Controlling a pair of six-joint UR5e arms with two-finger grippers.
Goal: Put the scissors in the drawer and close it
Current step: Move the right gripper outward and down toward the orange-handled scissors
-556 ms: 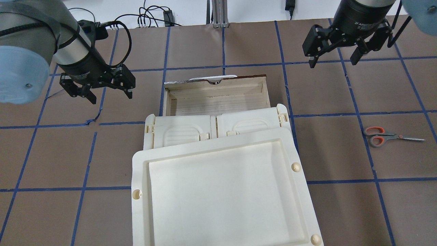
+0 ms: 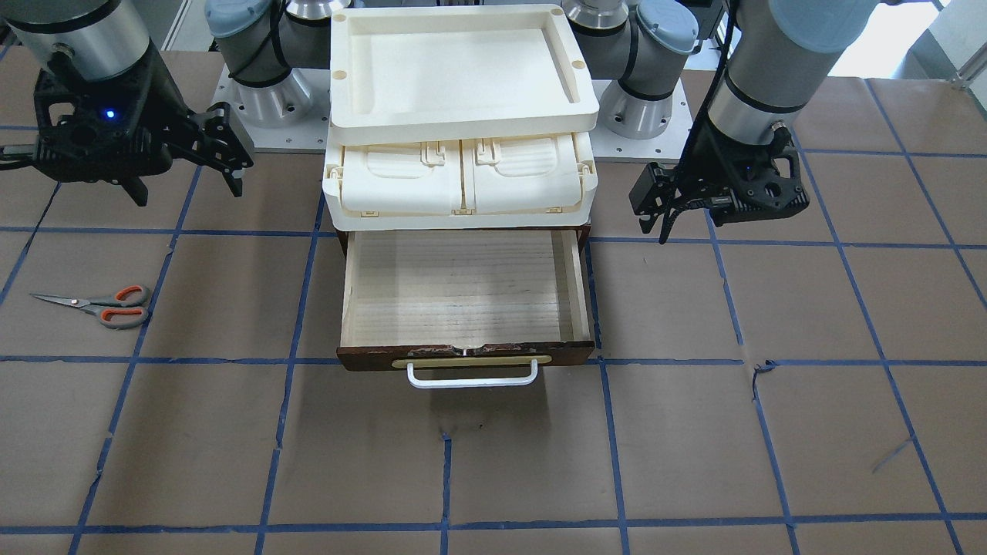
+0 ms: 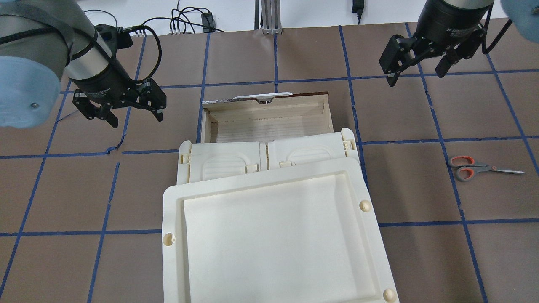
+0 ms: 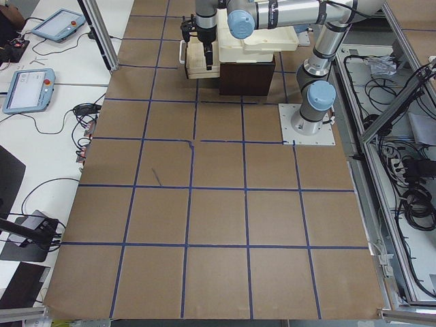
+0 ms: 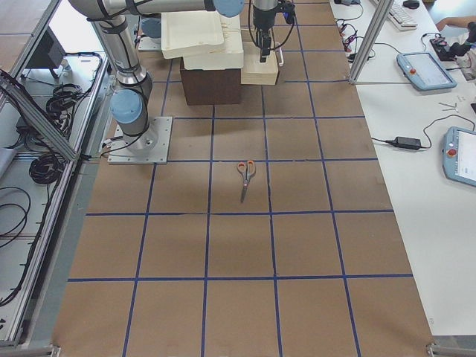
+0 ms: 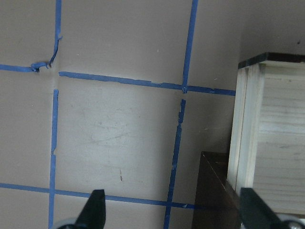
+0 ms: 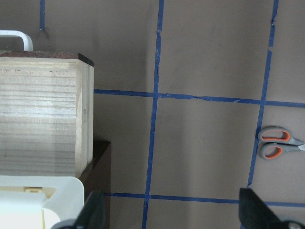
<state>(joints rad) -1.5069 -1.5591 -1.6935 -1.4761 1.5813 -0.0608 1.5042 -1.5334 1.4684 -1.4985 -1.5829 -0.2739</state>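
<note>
The scissors (image 3: 467,167) lie flat on the brown table on my right side, blades pointing outward; they also show in the front view (image 2: 100,302), the right side view (image 5: 245,177) and the right wrist view (image 7: 275,143). The wooden drawer (image 3: 269,122) is pulled open and holds nothing (image 2: 463,285), white handle (image 2: 472,376) facing away from me. My right gripper (image 3: 415,78) is open and empty, hovering beyond the drawer's right corner, well away from the scissors. My left gripper (image 3: 137,120) is open and empty, hovering left of the drawer (image 6: 281,143).
A cream plastic tray (image 3: 273,235) sits on a cream latched case (image 3: 227,160), both stacked on the dark cabinet above the drawer. Blue tape lines grid the table. Cables lie past the far edge (image 3: 185,21).
My right gripper has shifted slightly right and farther from me. The left gripper, the scissors and the drawer have not moved.
</note>
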